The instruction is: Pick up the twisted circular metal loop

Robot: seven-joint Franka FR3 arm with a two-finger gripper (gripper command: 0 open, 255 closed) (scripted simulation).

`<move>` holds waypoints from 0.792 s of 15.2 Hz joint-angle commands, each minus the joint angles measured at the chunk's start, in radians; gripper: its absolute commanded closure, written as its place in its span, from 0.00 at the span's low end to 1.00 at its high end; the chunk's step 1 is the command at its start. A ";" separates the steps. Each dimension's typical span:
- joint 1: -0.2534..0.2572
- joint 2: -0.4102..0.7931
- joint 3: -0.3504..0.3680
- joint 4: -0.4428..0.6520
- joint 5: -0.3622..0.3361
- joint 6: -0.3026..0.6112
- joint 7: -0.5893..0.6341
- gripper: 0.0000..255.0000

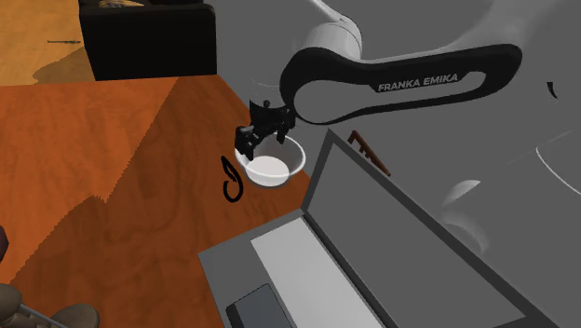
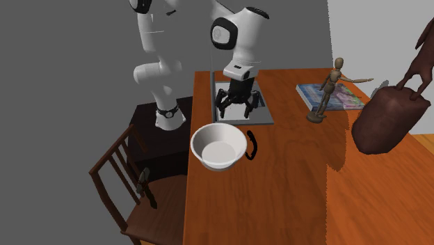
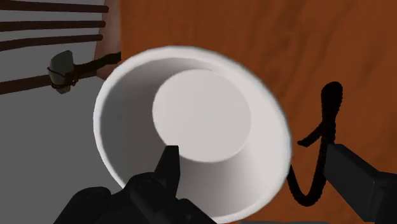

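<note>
Not much done yet: our claw is spread wide over the bowl, gripping nothing. The loop lies on the table right by one finger, outside the bowl. Left to do: line up, drop, pinch, lift.

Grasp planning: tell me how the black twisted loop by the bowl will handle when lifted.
The loop looks thin, so probably light. It holds twisted curves on the table, so likely stiff. Beside the bowl, it may skid into it if nudged.
</note>
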 commanded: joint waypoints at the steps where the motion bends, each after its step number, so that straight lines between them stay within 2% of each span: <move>1: -0.008 0.085 0.054 0.065 -0.080 0.002 0.097 0.00; 3: -0.006 0.186 0.097 0.136 -0.179 -0.006 0.193 0.00; 6: 0.028 0.334 0.130 0.249 -0.326 -0.043 0.321 0.00; 12: 0.036 0.360 0.120 0.195 -0.353 0.022 0.357 0.00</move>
